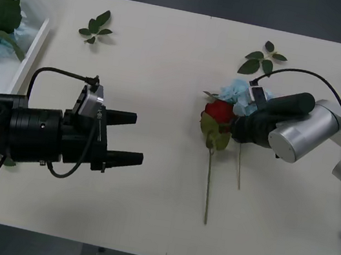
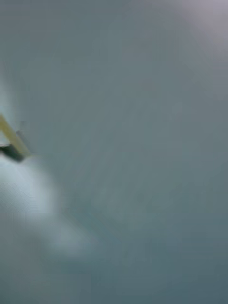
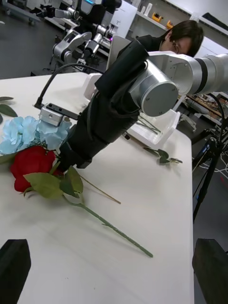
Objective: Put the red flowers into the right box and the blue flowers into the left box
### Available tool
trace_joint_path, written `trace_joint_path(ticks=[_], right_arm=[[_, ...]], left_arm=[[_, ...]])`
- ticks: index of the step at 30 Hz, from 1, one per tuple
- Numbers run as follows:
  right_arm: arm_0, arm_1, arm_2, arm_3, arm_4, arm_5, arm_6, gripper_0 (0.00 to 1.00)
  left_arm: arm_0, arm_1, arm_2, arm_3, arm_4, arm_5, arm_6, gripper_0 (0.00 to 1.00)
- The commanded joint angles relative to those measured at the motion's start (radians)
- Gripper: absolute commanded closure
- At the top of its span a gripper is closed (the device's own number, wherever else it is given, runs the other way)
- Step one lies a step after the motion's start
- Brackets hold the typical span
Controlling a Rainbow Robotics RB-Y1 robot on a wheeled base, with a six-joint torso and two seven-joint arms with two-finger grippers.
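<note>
Right hand (image 1: 230, 128): lying low on the desk (image 1: 166, 74) at the red flower (image 1: 218, 111) and blue flower (image 1: 235, 90); grip state impossible to tell.
Left hand (image 1: 132, 138): hovering released, well apart from the flowers.
Left box (image 1: 32, 45): sitting at desk's far left, holding blue flowers.

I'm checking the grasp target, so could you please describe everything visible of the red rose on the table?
The red rose is artificial: a deep-red head, olive-green leaves beneath it, and a long thin green stem. It lies flat on the white table, head against a pale blue flower. The right hand is down at its head, among the leaves; whether it grips is unclear.
</note>
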Motion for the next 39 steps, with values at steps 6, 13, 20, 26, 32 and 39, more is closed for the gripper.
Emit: trace_joint_path(ticks=[6,13,20,26,32,39], right_arm=[[0.001,0.002,0.002,-0.001,-0.016,-0.016,0.042,1.00],[-0.004,-0.018,-0.030,-0.014,-0.066,-0.014,0.045,1.00],[-0.003,-0.048,-0.139,-0.078,-0.130,0.065,0.076,1.00],[0.022,-0.094,-0.229,-0.132,-0.236,0.065,0.110,1.00],[0.071,-0.126,-0.334,-0.190,-0.325,0.065,0.245,1.00],[0.129,-0.123,-0.501,-0.245,-0.486,0.134,0.499,1.00]], left_arm=[[-0.018,0.013,-0.006,-0.019,0.013,0.003,-0.028,0.00],[-0.018,0.013,-0.006,-0.019,0.013,0.003,-0.028,0.00],[-0.018,0.013,-0.006,-0.019,0.013,0.003,-0.028,0.00],[-0.018,0.013,-0.006,-0.019,0.013,0.003,-0.028,0.00],[-0.018,0.013,-0.006,-0.019,0.013,0.003,-0.028,0.00],[-0.018,0.013,-0.006,-0.019,0.013,0.003,-0.028,0.00]])
